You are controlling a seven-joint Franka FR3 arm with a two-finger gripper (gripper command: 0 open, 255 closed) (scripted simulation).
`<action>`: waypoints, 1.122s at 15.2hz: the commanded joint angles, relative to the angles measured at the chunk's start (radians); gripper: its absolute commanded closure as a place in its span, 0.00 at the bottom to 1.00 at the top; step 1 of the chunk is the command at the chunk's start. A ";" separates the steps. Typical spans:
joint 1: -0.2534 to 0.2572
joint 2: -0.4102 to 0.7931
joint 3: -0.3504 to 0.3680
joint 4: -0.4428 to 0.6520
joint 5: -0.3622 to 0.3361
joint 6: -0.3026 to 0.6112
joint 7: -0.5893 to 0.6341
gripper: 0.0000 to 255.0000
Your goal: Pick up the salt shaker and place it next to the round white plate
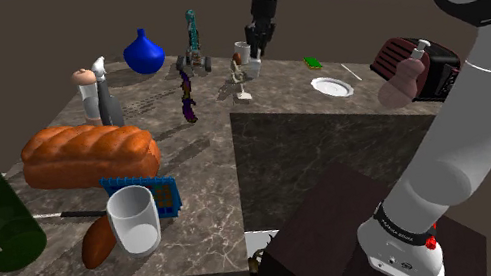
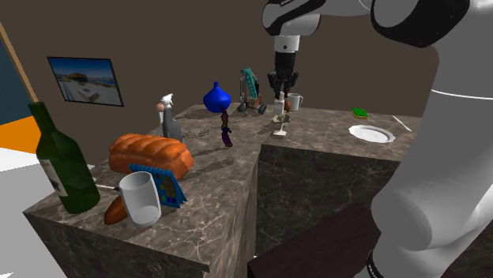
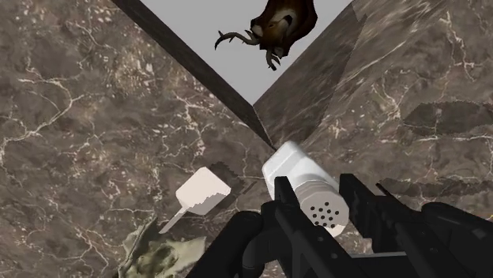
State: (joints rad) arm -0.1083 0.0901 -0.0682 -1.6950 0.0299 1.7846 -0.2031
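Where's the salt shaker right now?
In the second exterior view's upper middle, the salt shaker is clasped in the gripper at the counter's far side, beside a small figurine.

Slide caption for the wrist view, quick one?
Gripper clasping the white salt shaker above the marbled counter seam.

**Gripper (image 3: 325,212) holding a salt shaker (image 3: 310,189) above a marble counter (image 3: 79,118).**
The two black fingers clasp the white shaker near its perforated cap, one on each side. Just beside it stands a small mottled figure (image 3: 162,254) on a stem with a white square base (image 3: 204,192). Beyond the counter's dark edge lies grey floor (image 3: 190,20), where a brown clawed object (image 3: 278,24) shows.
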 commanded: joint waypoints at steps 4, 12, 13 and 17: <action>-0.068 0.042 -0.054 0.059 0.010 -0.021 -0.123 1.00; -0.180 0.164 -0.122 0.223 0.040 -0.070 -0.301 1.00; -0.195 0.184 -0.129 0.251 0.046 -0.079 -0.323 1.00; -0.261 0.278 -0.154 0.385 0.071 -0.124 -0.406 1.00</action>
State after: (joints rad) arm -0.3546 0.3391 -0.2177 -1.3470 0.0936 1.6693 -0.5899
